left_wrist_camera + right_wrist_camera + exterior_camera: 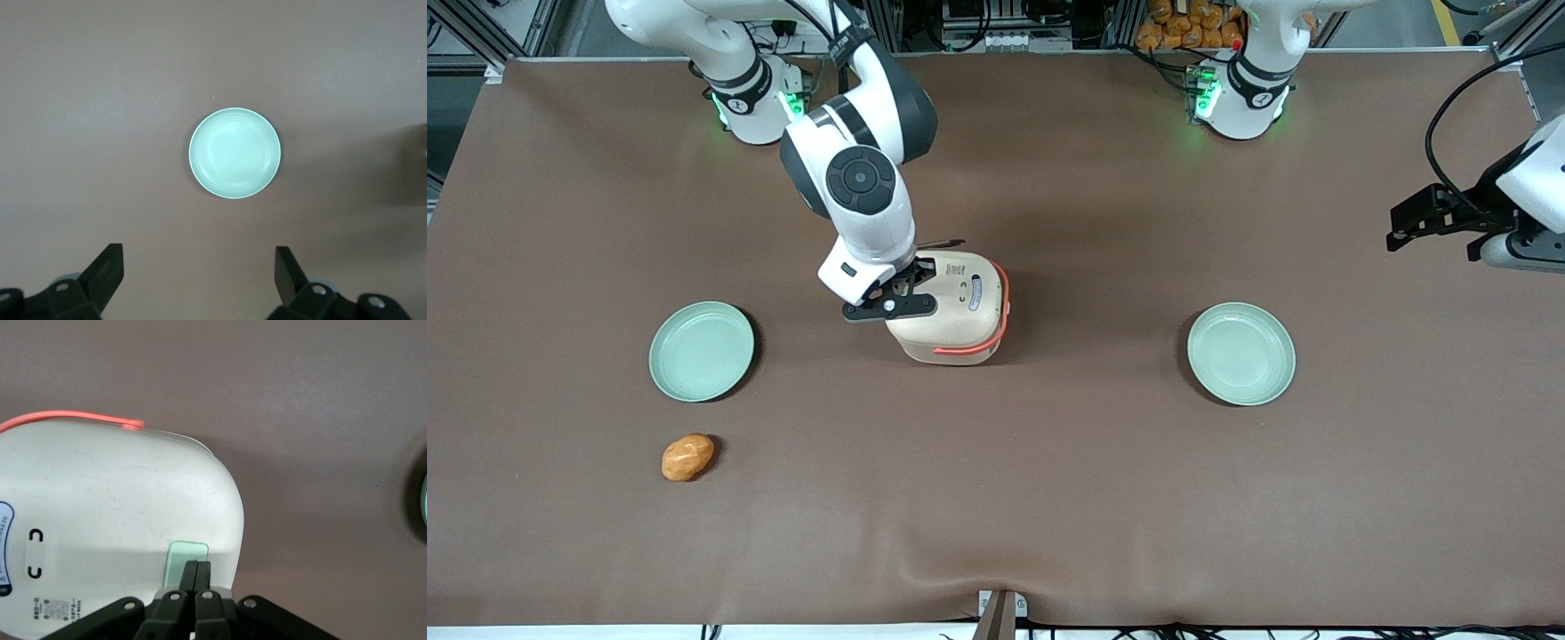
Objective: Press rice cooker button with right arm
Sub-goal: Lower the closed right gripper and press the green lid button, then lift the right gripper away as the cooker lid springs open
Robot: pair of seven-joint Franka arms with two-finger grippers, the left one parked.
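Nearest the front camera, toward the working arm's end of the tabletop: a small orange lump, lying apart and playing no part in the pressing. Just farther from the camera than it, a pale green plate, bare and well apart from the work.

Next, the right arm, bent steeply down over the middle of the tabletop so as to bring the gripper onto the rice cooker. Fingers closed flat against each other and gripping nothing, probably to make one narrow, stiff tip for poking rather than a clamp. Tip set at the pale green button on the cream body, at or very nearly in contact; cannot tell whether already pushed in.

Rice cooker standing mid-tabletop between the two plates, orange-red band along its edge, lid shut. Judged the pressing step itself: a short straight push called for, with some risk of sliding the light body along the cloth.

Last, toward the parked arm's end, a second green plate, also bare and uninvolved.
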